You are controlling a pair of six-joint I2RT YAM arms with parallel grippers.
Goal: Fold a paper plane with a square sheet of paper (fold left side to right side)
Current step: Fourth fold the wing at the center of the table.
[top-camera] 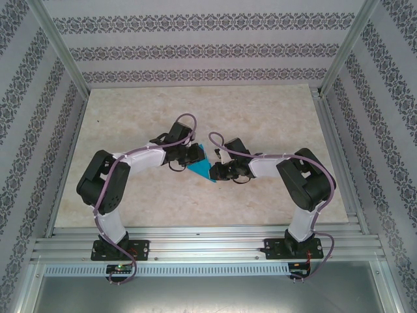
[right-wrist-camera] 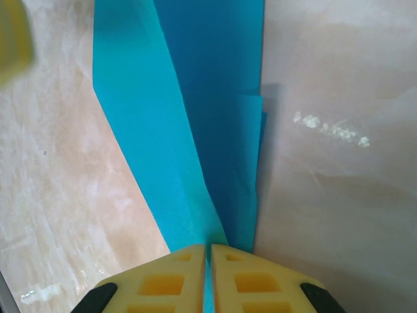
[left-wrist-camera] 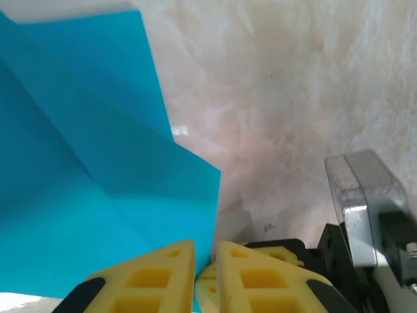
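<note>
Two yellow-fingered pincers meet over the middle of the beige marbled table top [top-camera: 130,130], and between them hangs the thin cyan-blue square sheet of paper [top-camera: 203,168], creased into overlapping layers and narrowing to a point. The right gripper [right-wrist-camera: 210,274] has its jaws pressed together on a thin fold of the sheet, apparently to anchor one end while the shape is worked. The left gripper [left-wrist-camera: 206,277] stands almost closed, with the sheet's edge running down into the slim gap, so it appears to pinch that side, probably so the flap can be carried across toward the right. Whether the paper lies flat or is lifted slightly is hard to tell from above. Around them stand grey patterned walls [top-camera: 195,49] and aluminium rails [top-camera: 208,241] at the near edge, well apart from the work. The real crowding is the wrists themselves: they sit very near each other, and the looping purple cables [top-camera: 114,176] leave little room to swing a flap over.
</note>
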